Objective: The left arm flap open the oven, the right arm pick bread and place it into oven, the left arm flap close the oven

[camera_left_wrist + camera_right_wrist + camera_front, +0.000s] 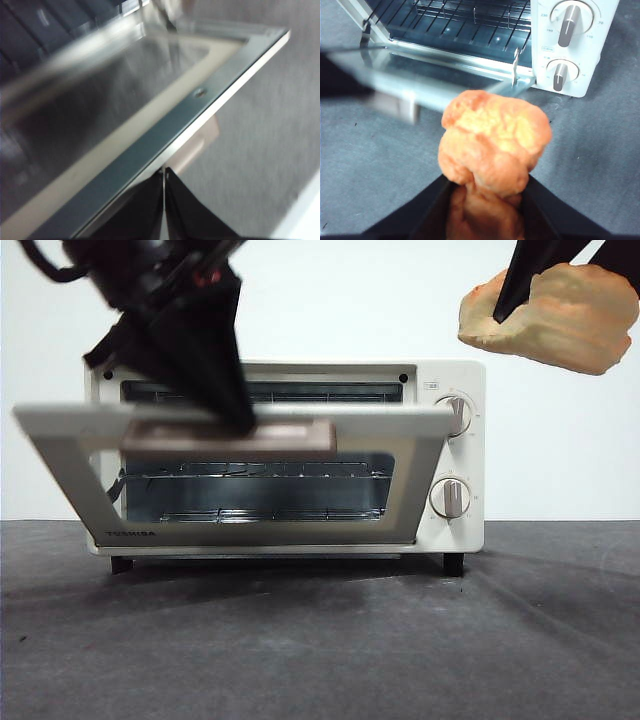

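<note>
The oven (pixel 455 450) stands on the grey tabletop (pixel 320 640), and its door (pixel 60 470) is tipped forward, roughly half way down, so that the wire rack (pixel 250 485) inside is seen through and under the glass. The beige handle (pixel 235 435) on the door's upper edge is pressed by the left claw (pixel 235 420), whose jaws are seen closed tip to tip in the left wrist view, bearing on the door's edge and holding nothing.

The step in hand is judged to be the opening of the door. It is best done with the push kept on the handle and followed along the door's arc until the door lies flat; a slip off the edge could let it spring up or drop.

The bread (pixel 560 315) is held high, beside and above the oven's knob side, clamped in the right claw (pixel 485 192). It should be kept clear of the door's swing until the opening is fully free.
</note>
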### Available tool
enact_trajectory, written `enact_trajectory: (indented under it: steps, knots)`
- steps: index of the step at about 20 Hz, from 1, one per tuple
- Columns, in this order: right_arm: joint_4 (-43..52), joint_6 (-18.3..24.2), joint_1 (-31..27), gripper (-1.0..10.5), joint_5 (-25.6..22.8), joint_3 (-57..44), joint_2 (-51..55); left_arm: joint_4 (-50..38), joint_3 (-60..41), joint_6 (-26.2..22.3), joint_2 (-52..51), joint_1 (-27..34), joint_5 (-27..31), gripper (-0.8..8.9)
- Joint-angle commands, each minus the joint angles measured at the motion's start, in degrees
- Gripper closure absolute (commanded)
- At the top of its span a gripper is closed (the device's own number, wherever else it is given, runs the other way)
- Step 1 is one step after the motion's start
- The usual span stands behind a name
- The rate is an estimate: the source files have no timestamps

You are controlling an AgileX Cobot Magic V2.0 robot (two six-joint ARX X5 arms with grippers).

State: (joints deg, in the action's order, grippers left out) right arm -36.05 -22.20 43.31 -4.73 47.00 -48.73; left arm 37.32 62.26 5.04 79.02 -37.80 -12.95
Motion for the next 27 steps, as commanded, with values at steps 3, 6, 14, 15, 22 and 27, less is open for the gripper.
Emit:
enact_trajectory:
  steps: [3, 6, 14, 15, 22, 27]
  knots:
    - [0.48, 1.66, 0.42, 7.8, -0.28, 0.92, -0.11, 2.32, 0.13, 0.83, 1.57, -1.99, 2.84, 7.97]
    - [0.46, 1.66, 0.44, 7.8, -0.26, 0.92, -0.17, 3.61, 0.13, 1.64, 1.57, -2.89, 2.84, 7.97]
    - [2.49, 1.64, 0.42, 7.8, 0.42, 0.92, -0.85, 3.43, 0.13, 1.64, -0.26, -2.38, 2.89, 7.97]
    - [3.45, 1.62, 0.44, 7.8, 0.90, 0.92, -1.51, 3.34, 0.13, 1.60, -0.98, -1.92, 2.89, 7.97]
    - [10.91, 1.60, 0.44, 7.8, 6.25, 1.03, -9.73, 3.96, -2.03, 1.66, -12.50, 7.74, 3.10, 7.97]
    - [15.19, 1.27, 0.44, 7.8, 8.02, 3.28, -17.77, 6.84, -10.91, -0.09, -23.28, 17.51, 3.10, 7.97]
